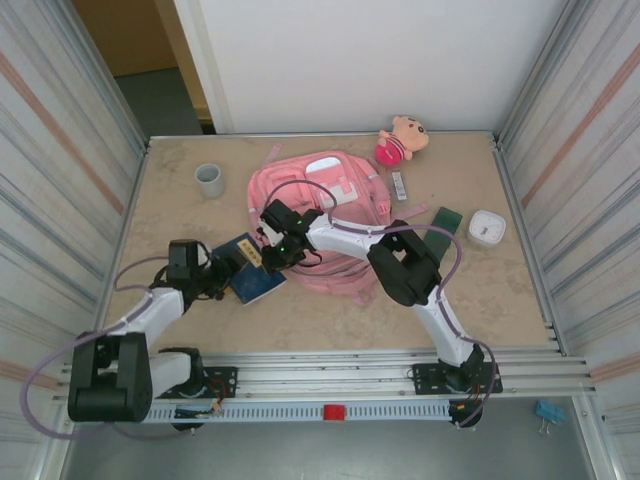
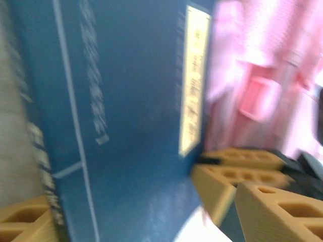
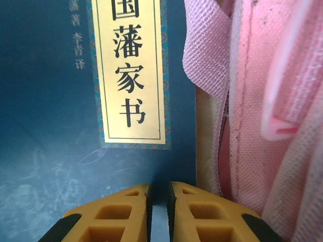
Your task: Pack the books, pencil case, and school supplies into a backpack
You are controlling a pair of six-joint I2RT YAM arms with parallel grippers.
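Note:
The pink backpack [image 1: 325, 205] lies in the middle of the table. A navy-blue book [image 1: 250, 272] with a yellow title label [image 3: 132, 70] rests against its left side. My left gripper [image 1: 224, 268] is at the book's left edge. Its fingers stand wide open, and the blurred book [image 2: 126, 111] fills the space between them. My right gripper [image 1: 274, 247] reaches over the backpack to the book's right part. Its fingers are almost together over the cover, with nothing pinched [image 3: 160, 185]. The pencil case is out of view.
A slim grey piece [image 1: 399, 185] and a dark flat book [image 1: 441, 222] lie to the right of the backpack. A white rounded box [image 1: 487, 228] sits further right. A grey cup [image 1: 209, 180] stands at the back left and a pink plush doll [image 1: 402, 140] at the back.

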